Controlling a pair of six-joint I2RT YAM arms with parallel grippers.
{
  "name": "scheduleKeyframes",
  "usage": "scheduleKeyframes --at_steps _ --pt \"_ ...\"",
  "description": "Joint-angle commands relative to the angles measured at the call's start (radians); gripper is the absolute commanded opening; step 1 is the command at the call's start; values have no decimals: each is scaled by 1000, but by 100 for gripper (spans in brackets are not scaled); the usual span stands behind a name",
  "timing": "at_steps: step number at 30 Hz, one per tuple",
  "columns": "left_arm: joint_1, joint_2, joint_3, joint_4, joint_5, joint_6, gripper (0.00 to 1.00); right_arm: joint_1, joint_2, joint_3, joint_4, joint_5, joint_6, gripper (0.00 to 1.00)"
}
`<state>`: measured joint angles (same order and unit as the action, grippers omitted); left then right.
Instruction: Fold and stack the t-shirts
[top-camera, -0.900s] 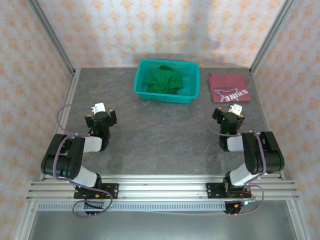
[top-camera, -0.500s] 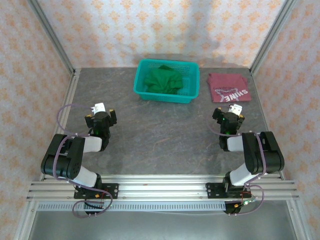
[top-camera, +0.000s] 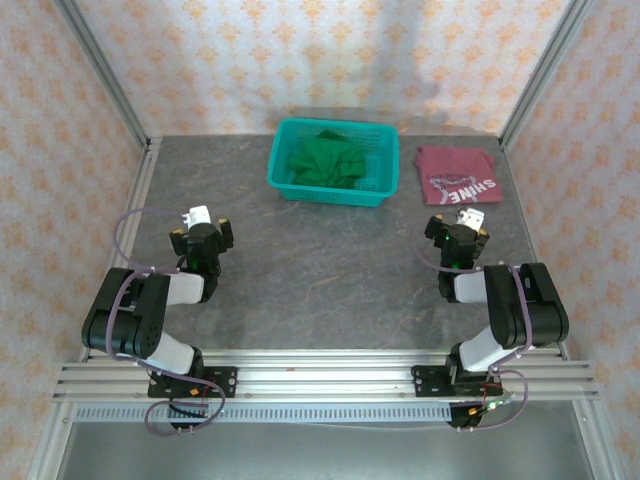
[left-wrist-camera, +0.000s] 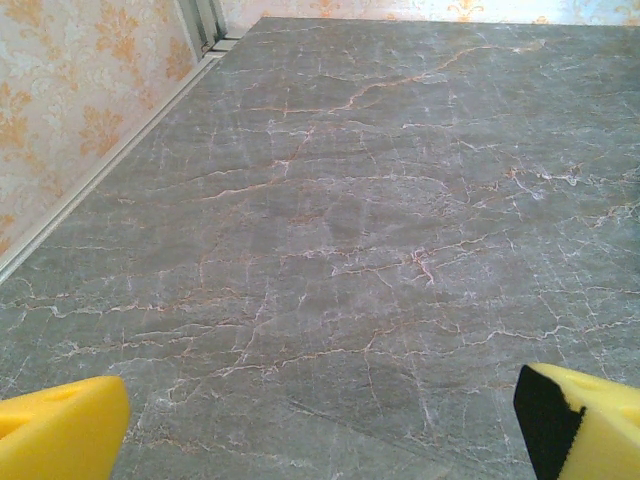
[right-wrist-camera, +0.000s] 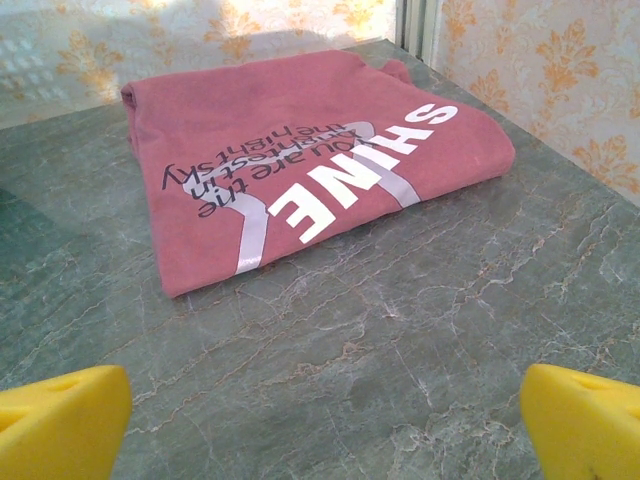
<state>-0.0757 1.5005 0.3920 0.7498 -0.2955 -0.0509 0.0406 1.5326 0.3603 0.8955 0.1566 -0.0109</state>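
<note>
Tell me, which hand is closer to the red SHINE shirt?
The right hand. It is open and sits just short of the folded red shirt, on its near side, not touching it. The left hand is far off to the shirt's left.

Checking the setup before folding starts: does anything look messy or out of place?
The green shirt lies crumpled in the teal basket, not folded. The maroon shirt is folded flat on the table, right of the basket. Nothing else stands out.

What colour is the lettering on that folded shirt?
White, on the maroon t-shirt; clearest in the right wrist view.
</note>
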Motion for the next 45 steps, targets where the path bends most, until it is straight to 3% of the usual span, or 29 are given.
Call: scheduleKeyframes --at_steps 1,4,7,10,13,17,24,30,34,38,45 --pt "-2 -69 64 -83 32 38 100 12 -102 70 -175 4 -24 99" --pt "-22 -185 274 -523 10 5 100 19 -272 209 -605 24 85 99" --pt "-34 -234 489 -880 123 -76 100 38 -344 360 -954 -57 157 99" --pt "-71 -184 725 -1128 154 -155 100 44 -378 510 -1206 -156 237 99" --pt "-79 -27 1013 -1336 231 -222 100 52 -330 651 -1326 -330 291 99" --pt "-95 189 1306 -1442 362 -257 100 83 -201 831 -1384 -501 355 99" --pt "-102 606 1736 -1584 450 -308 100 196 62 1154 -1489 -594 377 99" --pt "-100 804 1899 -1593 377 -321 97 278 261 1379 -1572 -610 393 99" --pt "-104 867 1910 -1567 356 -354 95 319 386 1522 -1640 -601 398 99" --pt "-109 909 1910 -1553 367 -396 81 345 502 1667 -1711 -580 399 100" --pt "-120 871 1802 -1554 389 -373 24 368 694 1911 -1845 -491 363 100"
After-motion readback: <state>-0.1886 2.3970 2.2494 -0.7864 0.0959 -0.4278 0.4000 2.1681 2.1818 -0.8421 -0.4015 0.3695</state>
